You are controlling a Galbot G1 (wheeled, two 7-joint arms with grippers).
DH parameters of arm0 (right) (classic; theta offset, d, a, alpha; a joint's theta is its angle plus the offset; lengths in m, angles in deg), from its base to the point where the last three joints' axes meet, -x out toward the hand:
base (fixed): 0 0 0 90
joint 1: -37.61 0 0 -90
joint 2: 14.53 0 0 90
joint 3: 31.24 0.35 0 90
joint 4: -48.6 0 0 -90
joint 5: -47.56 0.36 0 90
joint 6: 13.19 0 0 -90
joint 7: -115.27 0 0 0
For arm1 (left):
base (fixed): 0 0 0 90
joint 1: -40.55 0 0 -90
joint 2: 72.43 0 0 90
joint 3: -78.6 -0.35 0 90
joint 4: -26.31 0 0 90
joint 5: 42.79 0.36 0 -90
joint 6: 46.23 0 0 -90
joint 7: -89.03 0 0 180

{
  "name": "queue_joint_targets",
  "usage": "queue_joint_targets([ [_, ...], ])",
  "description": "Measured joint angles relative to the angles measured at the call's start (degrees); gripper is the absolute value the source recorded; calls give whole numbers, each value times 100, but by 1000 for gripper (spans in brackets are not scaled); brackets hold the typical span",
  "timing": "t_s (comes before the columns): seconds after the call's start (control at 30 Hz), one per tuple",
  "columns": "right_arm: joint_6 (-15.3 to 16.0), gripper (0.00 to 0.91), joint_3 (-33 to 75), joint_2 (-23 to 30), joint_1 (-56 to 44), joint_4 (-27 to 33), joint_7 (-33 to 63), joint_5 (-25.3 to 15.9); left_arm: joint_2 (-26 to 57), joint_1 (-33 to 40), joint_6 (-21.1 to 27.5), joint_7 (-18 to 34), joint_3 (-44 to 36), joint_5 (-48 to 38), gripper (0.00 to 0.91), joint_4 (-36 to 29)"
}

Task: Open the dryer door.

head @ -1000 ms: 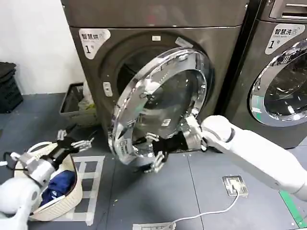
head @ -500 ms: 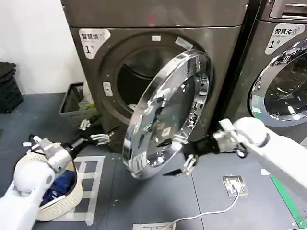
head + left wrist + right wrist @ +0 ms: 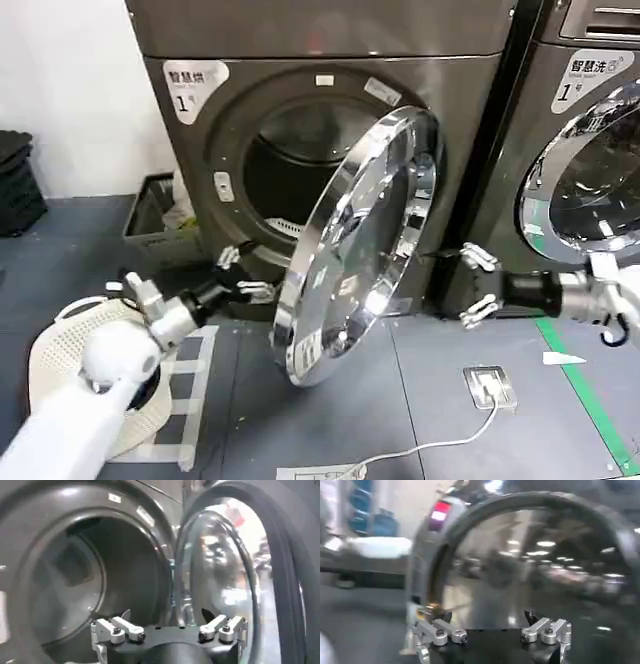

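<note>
We've got the round chrome-rimmed glass dryer door (image 3: 358,245) swung partway out, drum exposed. Left gripper (image 3: 243,278) spread empty near its lower edge; right gripper (image 3: 477,284) spread empty behind it. Risk: unheld, it may swing into either.

Chrome-rimmed dryer door (image 3: 355,250) on dark grey dryer (image 3: 320,120)

A second machine (image 3: 585,140) with a chrome-ringed door is seen to the right; a white laundry basket (image 3: 60,345) is set on the grey floor at lower left; a dark bin (image 3: 150,215) is placed against the wall; a white cable (image 3: 440,445) and floor socket (image 3: 490,385) are seen; green tape (image 3: 585,405) is laid along the floor.
</note>
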Motion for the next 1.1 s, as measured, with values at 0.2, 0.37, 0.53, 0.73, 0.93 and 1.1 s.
queue_joint_targets([
  [0.2,-539,907,1862,512,-1865,-116,521,-273,-140,310,-26,4,-411,71,907,55],
  [0.37,-941,907,3128,1328,-3077,-426,844,-520,-261,523,-43,2,-715,108,907,107],
  [0.53,-1288,907,4138,2305,-3957,-785,873,-643,-402,764,-69,17,-996,134,907,215],
  [0.73,-1604,907,4917,3268,-4610,-1077,954,-785,-567,993,-79,32,-1320,150,907,290],
  [0.93,-1792,907,5382,4126,-4837,-1178,1193,-991,-750,1251,-122,30,-1715,217,907,431],
  [1.1,-1940,907,5570,4646,-4990,-1152,1314,-1158,-923,1452,-137,28,-2003,212,907,531],
])
